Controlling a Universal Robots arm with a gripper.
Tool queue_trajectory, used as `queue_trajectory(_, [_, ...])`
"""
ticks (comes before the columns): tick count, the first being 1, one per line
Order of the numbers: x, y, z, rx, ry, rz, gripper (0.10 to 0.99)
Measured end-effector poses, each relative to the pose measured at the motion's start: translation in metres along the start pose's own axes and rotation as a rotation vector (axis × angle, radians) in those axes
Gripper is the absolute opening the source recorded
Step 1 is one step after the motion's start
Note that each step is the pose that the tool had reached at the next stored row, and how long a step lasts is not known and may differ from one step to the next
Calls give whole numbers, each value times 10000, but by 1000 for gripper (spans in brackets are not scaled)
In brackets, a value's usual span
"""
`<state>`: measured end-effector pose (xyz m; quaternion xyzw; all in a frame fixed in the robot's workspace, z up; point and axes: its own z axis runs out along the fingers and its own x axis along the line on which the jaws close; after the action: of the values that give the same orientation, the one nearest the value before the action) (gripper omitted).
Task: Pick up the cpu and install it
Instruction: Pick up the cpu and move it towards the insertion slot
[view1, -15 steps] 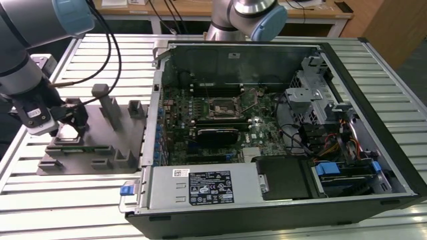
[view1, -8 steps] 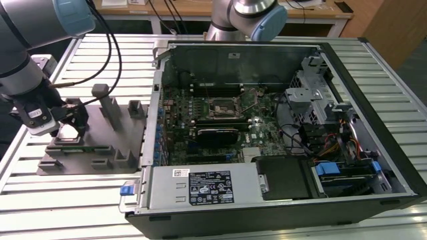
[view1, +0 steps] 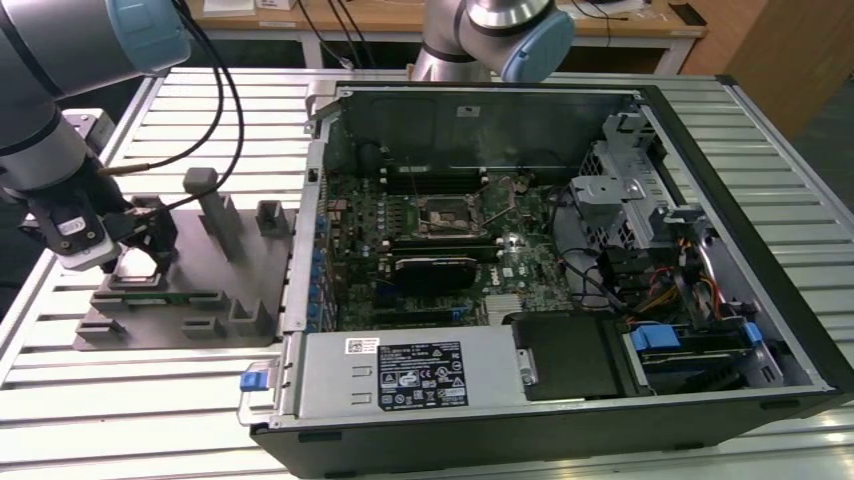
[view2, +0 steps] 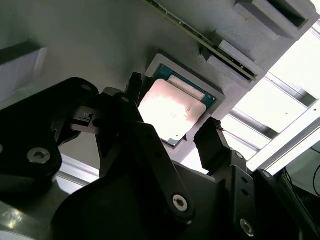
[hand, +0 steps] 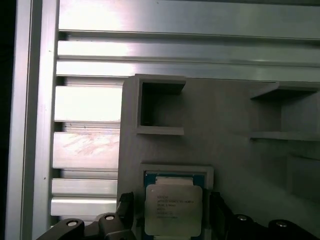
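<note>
The cpu (hand: 173, 210) (view2: 170, 107), a flat square chip with a shiny silver top and a greenish rim, lies in a shallow square recess of the grey fixture block (view1: 187, 300) (hand: 225, 115). My gripper (view1: 134, 262) (hand: 172, 216) (view2: 172, 111) hangs low over that recess, at the exterior view's left. It is open, with one black finger on each side of the chip and a small gap at both edges. The motherboard socket (view1: 447, 212) sits inside the open computer case, well to the exterior view's right.
The open computer case (view1: 694, 130) takes up the middle and right of the slatted aluminium table (view1: 80, 420). Upright posts (view1: 214, 215) rise from the fixture beside the gripper. A second arm's base (view1: 501, 30) stands behind the case. A memory stick (view2: 200, 35) lies in a fixture slot.
</note>
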<state>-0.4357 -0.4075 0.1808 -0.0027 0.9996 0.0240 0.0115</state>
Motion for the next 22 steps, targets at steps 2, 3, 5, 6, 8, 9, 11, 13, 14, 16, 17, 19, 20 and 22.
queue_trajectory(2, [0,0,0,0,1,-7,706])
queue_trajectory(3, [0,0,0,0,1,-8,706])
queue_trajectory(5, [0,0,0,0,0,-9,706])
queue_trajectory(6, [0,0,0,-1,0,-9,706])
queue_trajectory(8, [0,0,0,0,1,-10,690])
queue_trajectory(9, [0,0,0,-1,0,-11,690])
queue_trajectory(11, [0,0,0,-1,0,-12,624])
queue_trajectory(13, [-1,1,-18,-3,-3,-13,624])
queue_trajectory(14, [-1,1,-20,-2,-1,-12,624])
queue_trajectory(16, [-1,1,-23,-1,0,-12,624])
queue_trajectory(17, [-1,1,-23,-1,-1,-13,624])
queue_trajectory(19, [-1,1,-26,0,2,-12,608])
queue_trajectory(20, [-1,1,-27,0,1,-12,545])
queue_trajectory(22, [-1,1,-28,-1,0,-12,541])
